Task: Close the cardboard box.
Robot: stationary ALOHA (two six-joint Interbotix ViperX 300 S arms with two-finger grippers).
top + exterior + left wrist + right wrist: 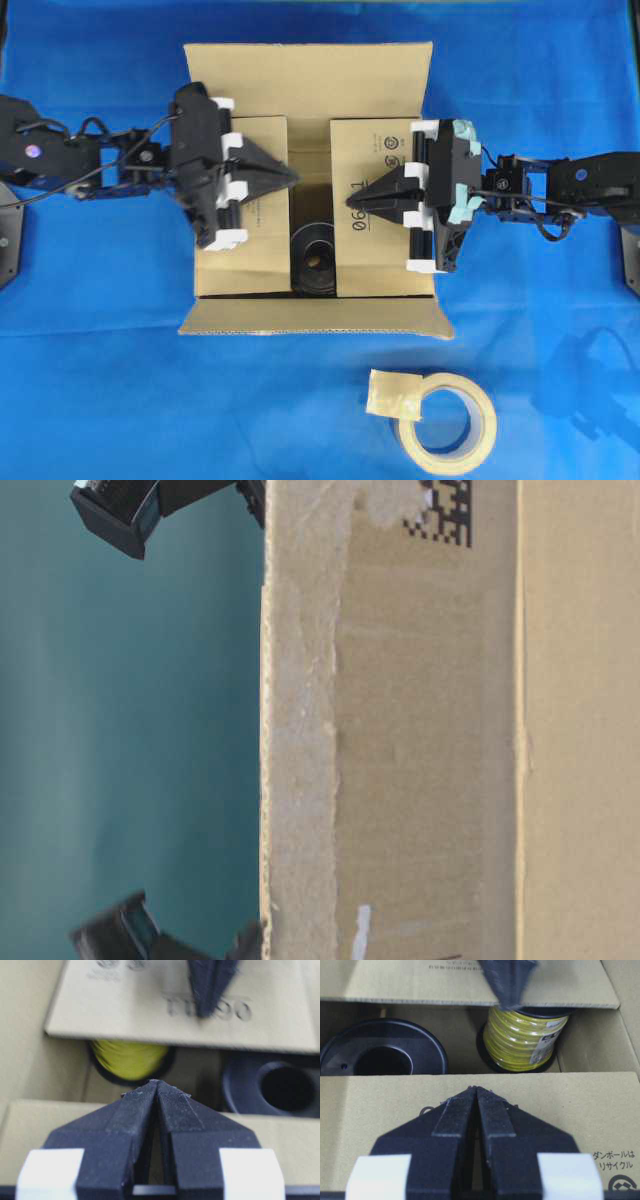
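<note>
The cardboard box (310, 80) sits mid-table with its far and near flaps spread outward. Its left flap (255, 250) and right flap (375, 250) are folded in over the opening, with a gap between them. My left gripper (293, 178) is shut and empty, its tips (156, 1082) at the left flap's inner edge. My right gripper (351, 203) is slightly open and empty, its tips (477, 1089) over the right flap (570, 1110) near its inner edge. The two grippers point at each other across the gap. In the table-level view the box wall (430, 740) fills most of the frame.
Inside the box, a black spool (315, 262) and a yellow wire spool (520, 1040) show through the gap. A tan tape roll (447, 420) with a loose strip lies on the blue cloth (100, 400) in front of the box.
</note>
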